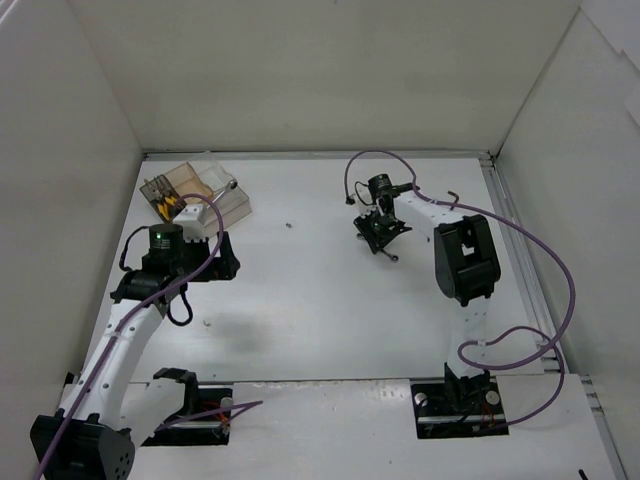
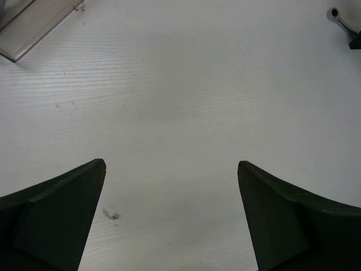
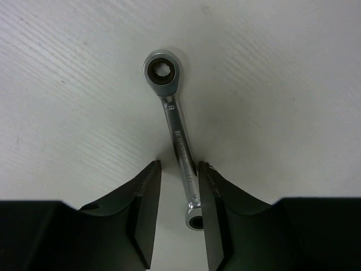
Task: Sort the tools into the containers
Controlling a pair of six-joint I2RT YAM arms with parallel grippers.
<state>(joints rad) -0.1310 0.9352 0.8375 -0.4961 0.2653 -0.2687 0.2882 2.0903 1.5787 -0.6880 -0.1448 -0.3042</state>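
"Closing on the wrench, that's the step as I read it," said Ana. "The right gripper straddles the shaft near its small end, jaws set narrow. One finger touches the metal. On the other side a sliver of counter shows, so it isn't pinched yet."

"And the wrench lies where?" asked Ben.

"Flat on the counter, well to the right of the organiser tray in the overhead view."

"So how to do it well?"

"Make the squeeze even. The shaft runs a little slanted between the fingers, so a one-sided push may swivel it (thin polished steel slides easily, I'd guess). I'd centre the gripper over the shaft first, then close until both pads bear. The ring head sticks out far ahead, so that end may droop when lifted. Raise it slowly and level."

"Then across to the tray?"

"Yes, leftwards to it. The yellow-handled pliers lie in a compartment at the tray's left end, so pick another one. Which compartments are free I can't tell from here."

"And the left gripper?"

"Wide open and holding nothing, hovering over bare counter just in front of the tray, whose corner shows at the edge of its wrist view. It's near the route, so the right arm should come in from the tray's right side."
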